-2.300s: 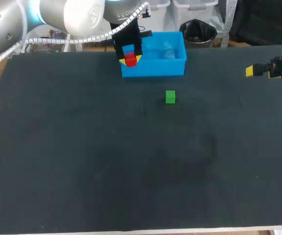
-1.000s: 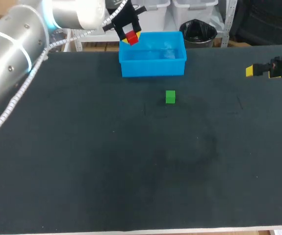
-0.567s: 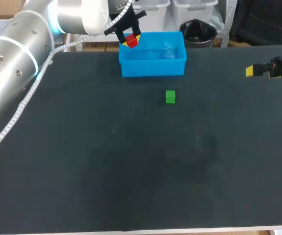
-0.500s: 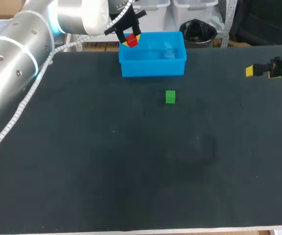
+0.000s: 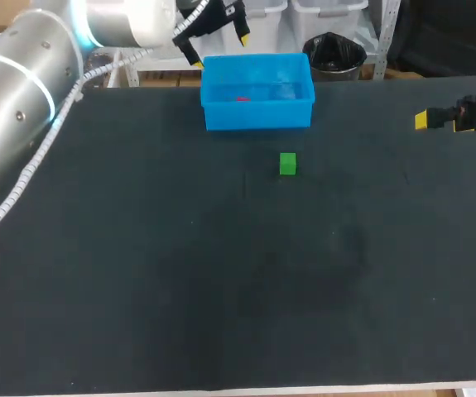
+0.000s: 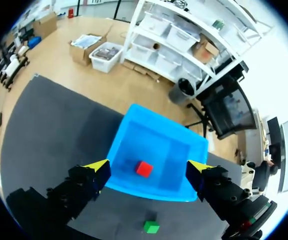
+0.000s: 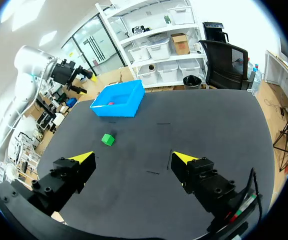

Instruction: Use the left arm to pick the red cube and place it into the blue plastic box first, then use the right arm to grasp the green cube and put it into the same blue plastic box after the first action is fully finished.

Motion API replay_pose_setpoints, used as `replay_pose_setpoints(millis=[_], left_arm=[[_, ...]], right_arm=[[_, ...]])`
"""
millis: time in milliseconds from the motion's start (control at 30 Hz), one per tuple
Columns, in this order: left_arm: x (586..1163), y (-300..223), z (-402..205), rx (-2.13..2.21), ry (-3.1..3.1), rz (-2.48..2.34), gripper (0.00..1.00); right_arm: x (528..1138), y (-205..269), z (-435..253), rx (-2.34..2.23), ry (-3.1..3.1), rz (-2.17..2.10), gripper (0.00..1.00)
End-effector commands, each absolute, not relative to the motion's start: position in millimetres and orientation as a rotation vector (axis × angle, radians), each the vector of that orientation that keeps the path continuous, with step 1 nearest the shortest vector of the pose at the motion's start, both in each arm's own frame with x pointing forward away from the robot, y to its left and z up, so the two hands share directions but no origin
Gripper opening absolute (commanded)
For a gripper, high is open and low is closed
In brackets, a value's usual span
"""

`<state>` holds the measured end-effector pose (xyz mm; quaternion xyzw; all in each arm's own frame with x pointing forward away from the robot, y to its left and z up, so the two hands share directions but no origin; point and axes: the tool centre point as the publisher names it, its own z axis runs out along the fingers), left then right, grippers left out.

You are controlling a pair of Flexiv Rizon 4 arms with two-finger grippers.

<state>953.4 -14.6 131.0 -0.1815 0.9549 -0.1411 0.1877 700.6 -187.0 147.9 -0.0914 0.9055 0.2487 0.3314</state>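
Observation:
The red cube [image 6: 144, 168] lies inside the blue plastic box [image 5: 258, 107], a little left of its middle; the head view catches only a sliver of the red cube [image 5: 242, 98]. My left gripper [image 5: 217, 33] hangs open above the box's far left corner, nothing between its yellow tips [image 6: 149, 166]. The green cube [image 5: 287, 164] rests on the dark table in front of the box. My right gripper [image 5: 420, 121] stands open at the table's right edge, far from the green cube [image 7: 107, 139] and the box [image 7: 118, 104].
The black tabletop [image 5: 221, 273] stretches wide and bare in front of the green cube. The box sits at the table's far edge.
My left gripper has opened and lifted slightly; the red cube has dropped from it into the blue box. The right arm has kept still.

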Motion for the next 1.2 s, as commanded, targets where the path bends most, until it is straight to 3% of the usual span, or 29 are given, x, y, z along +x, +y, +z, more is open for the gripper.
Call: replay_pose_setpoints(millis=[33, 767, 1200], left_arm=[[941.3, -7.1, 142.2, -0.474, 2.686, -0.425, 1.0], [843.7, 17.6, 146.2, -0.253, 2.602, -0.374, 1.0], [843.7, 17.6, 146.2, -0.253, 2.602, -0.374, 1.0]], right_arm=[[699.9, -186.0, 149.2, -0.234, 2.371, 0.642, 1.0], [699.9, -186.0, 149.2, -0.234, 2.371, 0.642, 1.0], [699.9, -186.0, 149.2, -0.234, 2.371, 0.642, 1.0]])
